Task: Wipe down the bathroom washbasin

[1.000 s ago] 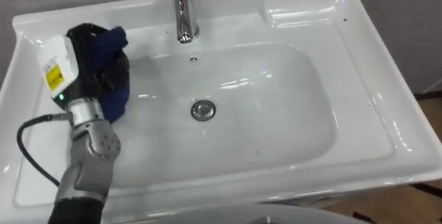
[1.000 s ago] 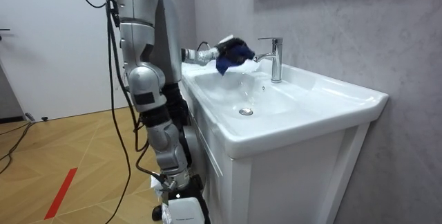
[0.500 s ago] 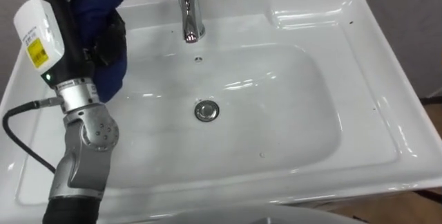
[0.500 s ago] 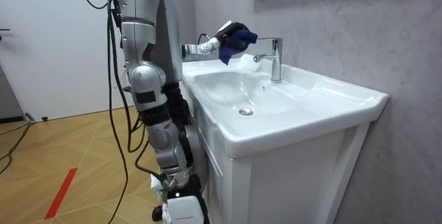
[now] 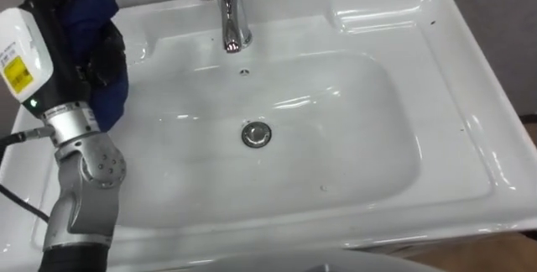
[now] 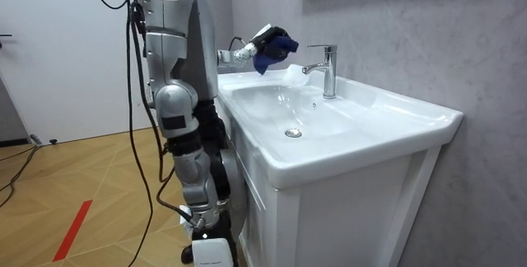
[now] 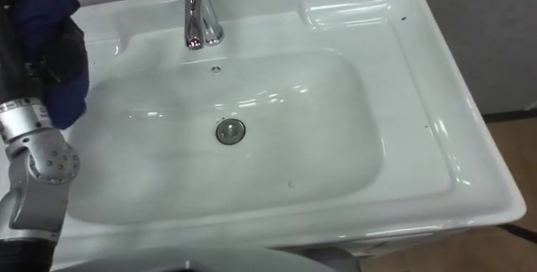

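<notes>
the robot stands at the front of the basin (image 5: 336, 163), and its left hand (image 5: 65, 54) is curled tight round a bunched dark blue cloth (image 5: 88, 12). hand and cloth hang in the air over the basin's rear left corner. in the room view the cloth (image 6: 276, 49) is about level with the top of the tap (image 5: 231, 12), well clear of the white surface and touching nothing.

judging from this, no wiping stroke is under way right now: the cloth is lifted off. the bowl around the drain (image 5: 257, 133) has a faint streaky sheen, which may mean it has been gone over, but i cannot say how much of it. a few small dark specks sit on the right ledge (image 5: 462, 125) and one low in the bowl (image 5: 323, 189), so the right side and the front slope probably want more passes. the ledge behind the tap looks glossy, and i cannot tell whether it was wiped.

hard to make out: the hand is seen from its back, so most of the fingers are buried in the cloth. the arm covers the left rim and part of the left slope. the front edge of the basin runs out at the bottom of the eye views. whether the sheen is water or only reflected light is unclear.
</notes>
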{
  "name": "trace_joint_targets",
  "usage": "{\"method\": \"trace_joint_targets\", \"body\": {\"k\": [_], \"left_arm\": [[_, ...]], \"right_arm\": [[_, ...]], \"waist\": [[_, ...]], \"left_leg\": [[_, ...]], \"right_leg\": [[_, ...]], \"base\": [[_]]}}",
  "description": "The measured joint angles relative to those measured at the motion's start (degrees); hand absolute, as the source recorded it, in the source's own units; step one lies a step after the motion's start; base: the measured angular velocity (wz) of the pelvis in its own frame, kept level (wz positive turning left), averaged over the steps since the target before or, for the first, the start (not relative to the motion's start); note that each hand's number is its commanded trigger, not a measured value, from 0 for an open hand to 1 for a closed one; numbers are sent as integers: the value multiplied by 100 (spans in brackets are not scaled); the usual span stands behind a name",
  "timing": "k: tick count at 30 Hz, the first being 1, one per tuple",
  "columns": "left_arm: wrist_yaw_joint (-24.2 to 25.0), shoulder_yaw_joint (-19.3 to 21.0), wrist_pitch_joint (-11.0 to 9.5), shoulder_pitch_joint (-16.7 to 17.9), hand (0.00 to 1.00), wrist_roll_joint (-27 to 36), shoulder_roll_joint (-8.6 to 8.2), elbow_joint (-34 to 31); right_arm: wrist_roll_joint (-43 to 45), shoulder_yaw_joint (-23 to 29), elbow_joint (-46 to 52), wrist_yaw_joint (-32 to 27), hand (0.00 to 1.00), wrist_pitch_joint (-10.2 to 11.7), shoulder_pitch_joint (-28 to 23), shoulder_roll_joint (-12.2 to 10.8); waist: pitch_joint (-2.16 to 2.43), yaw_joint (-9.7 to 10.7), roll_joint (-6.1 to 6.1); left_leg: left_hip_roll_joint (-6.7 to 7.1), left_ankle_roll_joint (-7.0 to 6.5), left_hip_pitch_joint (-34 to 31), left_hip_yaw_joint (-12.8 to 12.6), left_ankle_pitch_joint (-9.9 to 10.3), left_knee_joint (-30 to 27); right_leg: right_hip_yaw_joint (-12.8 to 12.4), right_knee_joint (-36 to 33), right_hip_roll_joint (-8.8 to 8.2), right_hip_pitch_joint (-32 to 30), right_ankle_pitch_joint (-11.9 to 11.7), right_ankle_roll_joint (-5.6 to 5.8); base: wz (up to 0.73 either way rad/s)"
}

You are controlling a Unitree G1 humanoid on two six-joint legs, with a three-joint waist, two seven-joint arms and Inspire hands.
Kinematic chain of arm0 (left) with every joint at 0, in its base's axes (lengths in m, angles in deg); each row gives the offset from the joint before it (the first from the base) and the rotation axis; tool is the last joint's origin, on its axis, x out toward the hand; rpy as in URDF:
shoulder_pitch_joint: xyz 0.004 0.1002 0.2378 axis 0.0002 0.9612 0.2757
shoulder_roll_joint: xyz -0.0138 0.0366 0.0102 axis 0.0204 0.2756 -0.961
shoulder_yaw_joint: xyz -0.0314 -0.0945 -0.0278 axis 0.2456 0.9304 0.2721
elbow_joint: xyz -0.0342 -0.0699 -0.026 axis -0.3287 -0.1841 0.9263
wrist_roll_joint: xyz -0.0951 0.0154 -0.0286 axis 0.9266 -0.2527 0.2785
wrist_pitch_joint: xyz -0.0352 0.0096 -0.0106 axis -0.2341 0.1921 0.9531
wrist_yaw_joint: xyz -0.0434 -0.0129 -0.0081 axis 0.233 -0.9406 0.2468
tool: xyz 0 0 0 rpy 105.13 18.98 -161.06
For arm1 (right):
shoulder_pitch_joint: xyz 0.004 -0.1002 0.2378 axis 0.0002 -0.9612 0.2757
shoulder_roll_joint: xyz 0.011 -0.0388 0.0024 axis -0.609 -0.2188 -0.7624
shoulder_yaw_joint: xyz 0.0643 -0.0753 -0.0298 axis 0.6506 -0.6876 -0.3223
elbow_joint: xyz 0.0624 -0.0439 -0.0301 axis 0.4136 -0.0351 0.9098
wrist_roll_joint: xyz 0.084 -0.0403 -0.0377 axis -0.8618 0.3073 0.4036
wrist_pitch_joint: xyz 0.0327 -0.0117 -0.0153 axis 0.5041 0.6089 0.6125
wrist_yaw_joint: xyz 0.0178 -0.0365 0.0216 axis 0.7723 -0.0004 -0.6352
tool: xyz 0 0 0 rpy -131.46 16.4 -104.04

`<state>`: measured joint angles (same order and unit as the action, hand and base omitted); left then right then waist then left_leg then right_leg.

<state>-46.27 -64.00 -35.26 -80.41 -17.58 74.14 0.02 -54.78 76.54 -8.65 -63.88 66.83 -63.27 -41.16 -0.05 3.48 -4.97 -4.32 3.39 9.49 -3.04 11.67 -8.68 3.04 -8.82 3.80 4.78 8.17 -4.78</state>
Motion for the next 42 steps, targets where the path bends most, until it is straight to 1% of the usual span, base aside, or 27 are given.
{"method": "trace_joint_targets", "body": {"k": [1, 4, 6, 8, 9, 12, 13, 19, 21, 23, 26, 27, 28, 29, 30, 34, 38, 40, 42], "left_arm": [[1, 61, 3, 24, 100, -1, 1, 71], [0, 297, 3, 129, 100, -21, 0, 131], [-17, 561, 5, 307, 100, -21, -1, 230], [-27, 658, 21, 453, 100, -18, 3, 361], [-27, 678, 52, 530, 100, -13, 3, 443], [-27, 678, 137, 568, 100, -7, 3, 622], [-26, 681, 137, 569, 100, -1, 3, 647], [-28, 709, 151, 581, 100, 7, 2, 822], [-57, 709, 144, 597, 100, 7, -4, 1037], [-58, 709, 143, 599, 100, 9, -19, 1239], [-59, 709, 144, 607, 100, 14, -20, 1441], [-62, 709, 140, 615, 75, 25, -20, 1488], [-67, 709, 136, 615, 66, 33, -20, 1523], [-68, 709, 136, 617, 7, 54, -23, 1568], [-68, 709, 136, 617, 0, 61, -29, 1577], [-79, 709, 133, 625, 0, 69, -44, 1588], [-141, 694, 103, 628, 0, 171, -73, 1846], [-210, 689, 59, 628, 0, 233, -79, 1954], [-238, 689, 70, 626, 0, 239, -119, 2024]], "right_arm": [[3, 2, 1, -6, 0, -18, -19, 8], [75, 9, 2, -16, 0, -44, -68, 11], [233, 10, 9, -17, 0, -44, -60, 43], [269, 7, 31, -13, 0, -42, -56, 85], [293, 6, 32, -7, 0, -42, -54, 111], [446, 7, 77, 15, 0, -42, -55, 138], [446, 8, 81, 16, 0, -43, -62, 142], [447, 13, 205, 93, 0, -45, -66, 146], [444, 13, 194, 85, 0, -43, -65, 146], [441, 13, 194, 85, 0, -41, -59, 139], [439, 14, 180, 80, 0, -41, -89, 138], [434, 14, 180, 80, 0, -40, -88, 138], [433, 14, 180, 80, 0, -39, -84, 138], [432, 15, 180, 80, 0, -28, -77, 138], [432, 17, 180, 79, 0, -21, -76, 138], [431, 19, 182, 73, 0, -12, -62, 138], [366, 19, 185, 77, 0, -12, -64, 139], [369, 20, 193, 77, 0, -26, -74, 141], [369, 19, 202, 80, 0, -55, -99, 140]], "waist": [[11, -38, -17], [14, -174, 8], [17, -248, 20], [19, -271, 11], [18, -295, 4], [8, -363, -11], [14, -370, 3], [18, -374, 5], [14, -382, 8], [18, -379, 5], [24, -382, 35], [32, -382, 46], [35, -381, 50], [37, -378, 52], [37, -375, 52], [38, -387, 46], [36, -364, 13], [32, -366, 19], [47, -354, 4]], "left_leg": [[-1, 0, 5, 1, 0, 0], [-2, 0, 18, 5, 0, -4], [-2, 0, 15, 11, 0, -2], [0, 0, 16, 11, 0, -3], [2, 0, 16, 16, 0, -3], [5, 0, 16, 66, 0, -7], [6, 0, 14, 76, 0, -7], [11, -3, 4, 142, -2, -10], [11, -3, 1, 141, -2, -10], [11, -3, -2, 141, -2, -11], [12, -3, -16, 150, -2, -16], [14, -3, -22, 160, -2, -16], [15, -3, -22, 164, -2, -16], [16, -3, -22, 166, -2, -17], [16, -3, -22, 166, -2, -18], [17, -5, -21, 166, -4, -17], [17, -7, 4, 153, -5, -5], [18, -7, 8, 152, -5, -5], [18, -7, 17, 149, -5, -6]], "right_leg": [[0, -8, 2, -1, 3, -4], [-4, -79, 2, -23, 42, -13], [-5, -92, 2, -32, 49, -17], [-4, -92, -2, -26, 49, -16], [11, -89, -5, -19, 48, -15], [39, -87, -5, 5, 53, -9], [40, -89, -4, 8, 59, -4], [90, -93, -7, 22, 71, -2], [163, -91, -29, 22, 70, -6], [179, -89, -34, 21, 70, -8], [192, -86, -37, 18, 70, -7], [203, -83, -40, 18, 70, -7], [207, -83, -41, 19, 70, -7], [214, -83, -43, 20, 70, -7], [214, -83, -44, 20, 70, -7], [216, -83, -46, 21, 70, -7], [197, -88, -45, 28, 70, -7], [185, -103, -43, 22, 76, -8], [174, -116, -42, 20, 89, -11]], "base": [[0], [0], [0], [2], [6], [11], [12], [5], [0], [0], [1], [4], [4], [0], [0], [0], [-2], [-2], [-2]]}}
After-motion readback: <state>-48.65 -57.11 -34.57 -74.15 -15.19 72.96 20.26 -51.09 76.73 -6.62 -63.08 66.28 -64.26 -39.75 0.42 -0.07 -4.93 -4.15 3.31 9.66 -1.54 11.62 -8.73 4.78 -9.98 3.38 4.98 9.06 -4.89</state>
